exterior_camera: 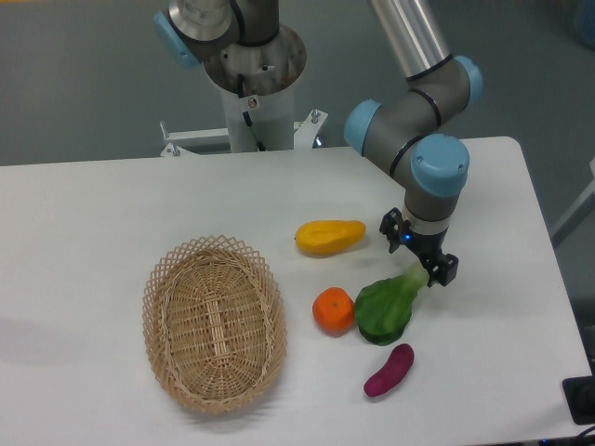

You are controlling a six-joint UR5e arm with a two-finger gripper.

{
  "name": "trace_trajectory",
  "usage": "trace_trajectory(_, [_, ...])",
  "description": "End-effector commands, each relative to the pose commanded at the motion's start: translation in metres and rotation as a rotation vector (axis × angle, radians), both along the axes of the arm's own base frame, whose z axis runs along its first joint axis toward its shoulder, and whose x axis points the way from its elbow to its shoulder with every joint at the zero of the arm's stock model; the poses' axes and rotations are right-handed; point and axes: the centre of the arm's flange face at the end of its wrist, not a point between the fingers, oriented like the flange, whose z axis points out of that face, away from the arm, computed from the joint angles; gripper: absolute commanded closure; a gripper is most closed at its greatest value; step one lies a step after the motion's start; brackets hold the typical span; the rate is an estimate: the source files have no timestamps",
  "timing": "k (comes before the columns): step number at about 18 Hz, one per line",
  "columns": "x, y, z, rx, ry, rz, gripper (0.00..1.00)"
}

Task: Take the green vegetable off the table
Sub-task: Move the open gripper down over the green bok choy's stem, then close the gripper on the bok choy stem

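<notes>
The green vegetable [384, 308] has a broad dark green leaf and a pale stalk that points up and to the right. It lies on the white table [112, 204], its leaf touching the orange [333, 310]. My gripper [425, 268] has come down over the stalk end, with its black fingers [442, 269] on either side of the stalk but not closed on it. The leaf end is at table level or just above; I cannot tell which.
A yellow fruit [329, 237] lies to the left of the gripper. A purple eggplant-like piece [389, 371] lies just below the leaf. A wicker basket [213, 321] stands at the left. The table's right edge is near the arm.
</notes>
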Motion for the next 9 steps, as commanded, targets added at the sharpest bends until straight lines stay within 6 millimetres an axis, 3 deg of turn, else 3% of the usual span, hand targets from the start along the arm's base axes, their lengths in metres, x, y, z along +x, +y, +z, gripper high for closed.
trace_trajectory(1, [0.000,0.000,0.000,0.000,0.000,-0.002,0.01])
trace_trajectory(2, [0.000,0.000,0.000,0.001,0.003,0.000,0.11])
trace_trajectory(3, [0.000,0.000,0.000,0.001,0.003,-0.002,0.33])
trace_trajectory(5, [-0.001,0.000,0.002,0.001,0.006,-0.006,0.51])
trace_trajectory(9, [-0.005,0.000,0.011,0.009,0.021,-0.008,0.60])
